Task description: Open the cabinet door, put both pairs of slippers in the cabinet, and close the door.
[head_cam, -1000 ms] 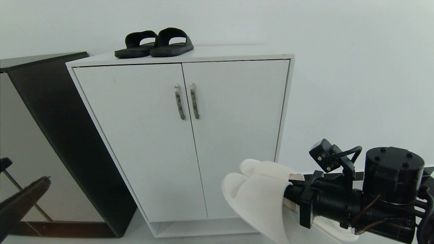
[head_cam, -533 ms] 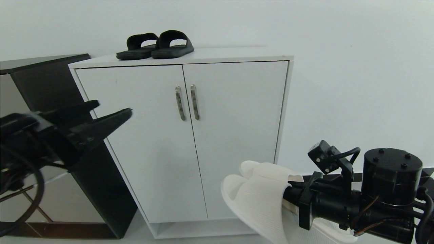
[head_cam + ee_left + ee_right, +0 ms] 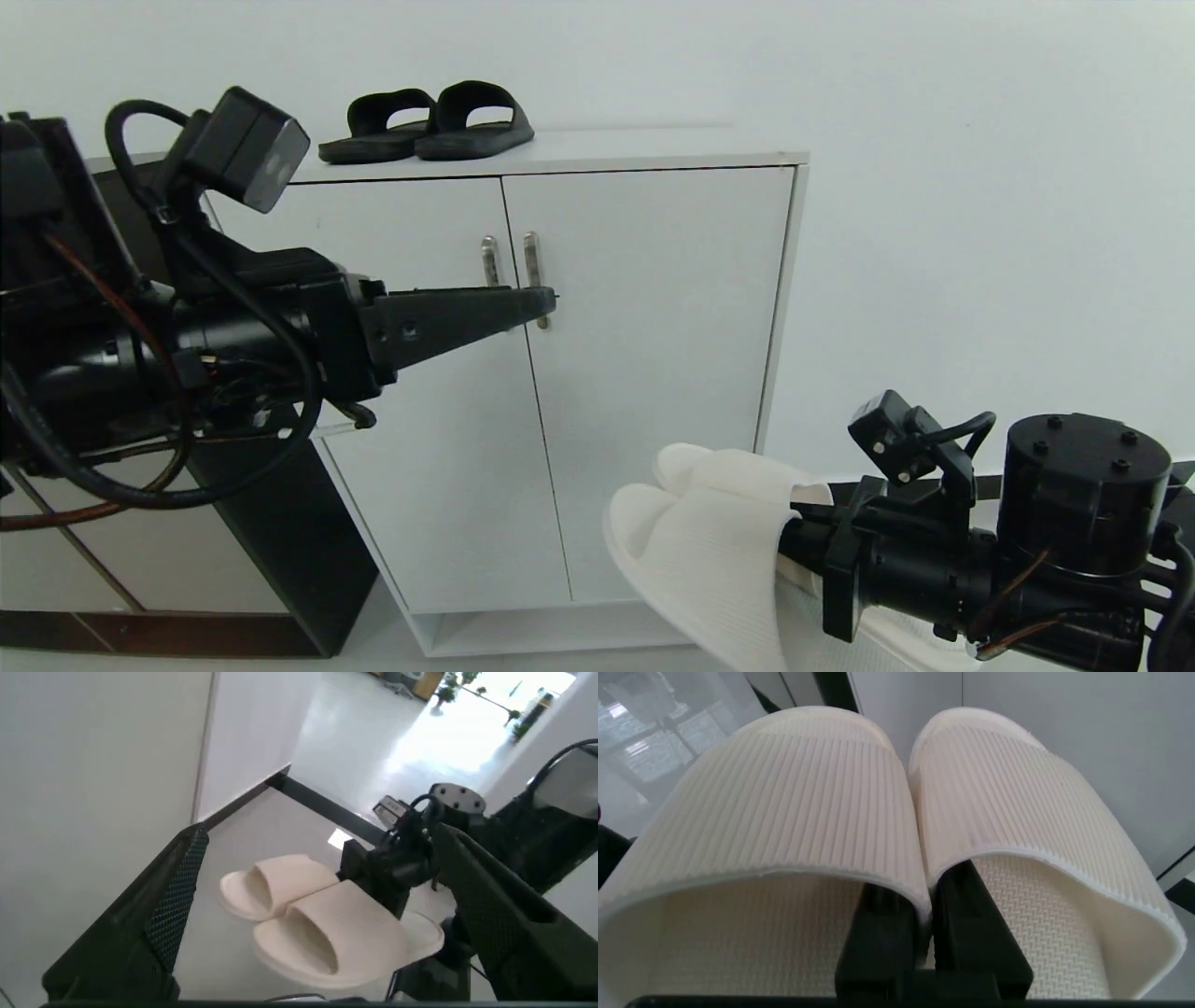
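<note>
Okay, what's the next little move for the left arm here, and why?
Probably ease the open left pincer forward onto a door handle and close on it. Both cabinet doors are shut, its tips sit level with the handles, and the right pincer is shut on the white slippers.

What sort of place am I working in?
Likely a staged entryway in an office or lab: a white shoe cabinet against a bare wall, black slippers on top, and a bright glossy floor.
</note>
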`<state>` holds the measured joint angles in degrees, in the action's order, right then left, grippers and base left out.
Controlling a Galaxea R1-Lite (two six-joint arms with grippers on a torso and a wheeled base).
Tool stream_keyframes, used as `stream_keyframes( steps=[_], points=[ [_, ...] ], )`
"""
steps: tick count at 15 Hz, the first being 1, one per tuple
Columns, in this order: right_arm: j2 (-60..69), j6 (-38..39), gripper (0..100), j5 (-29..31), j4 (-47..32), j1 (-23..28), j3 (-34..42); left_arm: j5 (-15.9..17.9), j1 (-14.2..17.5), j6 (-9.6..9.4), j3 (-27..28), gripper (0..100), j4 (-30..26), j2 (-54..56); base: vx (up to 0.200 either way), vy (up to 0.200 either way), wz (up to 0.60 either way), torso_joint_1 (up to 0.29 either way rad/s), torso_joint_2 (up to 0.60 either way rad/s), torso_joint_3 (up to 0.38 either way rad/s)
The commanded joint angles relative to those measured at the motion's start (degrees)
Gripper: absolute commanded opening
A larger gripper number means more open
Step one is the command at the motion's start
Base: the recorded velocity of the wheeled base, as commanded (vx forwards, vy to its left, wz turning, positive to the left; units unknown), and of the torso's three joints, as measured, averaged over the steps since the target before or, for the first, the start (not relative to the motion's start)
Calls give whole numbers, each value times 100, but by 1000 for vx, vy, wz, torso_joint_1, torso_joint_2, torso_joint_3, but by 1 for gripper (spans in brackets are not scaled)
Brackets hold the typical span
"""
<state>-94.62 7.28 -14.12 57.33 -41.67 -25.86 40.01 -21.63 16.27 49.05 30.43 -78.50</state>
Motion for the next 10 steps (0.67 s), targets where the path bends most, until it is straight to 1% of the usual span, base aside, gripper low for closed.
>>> stream_keyframes(
  steps=[1, 3, 4, 5, 8, 10],
  points=[
    [-3, 2, 0, -3, 6, 1, 10, 341, 334, 7, 429, 100, -28, -483, 0, 0, 0, 0, 0, 0],
    [-3, 2, 0, -3, 6, 1, 10, 367, 493, -19, 799, 100, -107, -896, 0, 0, 0, 0, 0, 0],
    [-12, 2, 0, -3, 6, 1, 10, 358, 651, -28, 974, 100, -116, -1159, 0, 0, 0, 0, 0, 0],
    [-12, 2, 0, -3, 15, 1, 10, 358, 748, -28, 1027, 100, -116, -1265, 0, 0, 0, 0, 0, 0],
    [-21, 2, 0, -3, 15, 1, 10, 358, 879, -37, 1106, 100, -116, -1502, 0, 0, 0, 0, 0, 0],
    [-21, 2, 0, -3, 6, 1, 10, 358, 906, -89, 1264, 100, -107, -1704, 0, 0, 0, 0, 0, 0]
  ],
)
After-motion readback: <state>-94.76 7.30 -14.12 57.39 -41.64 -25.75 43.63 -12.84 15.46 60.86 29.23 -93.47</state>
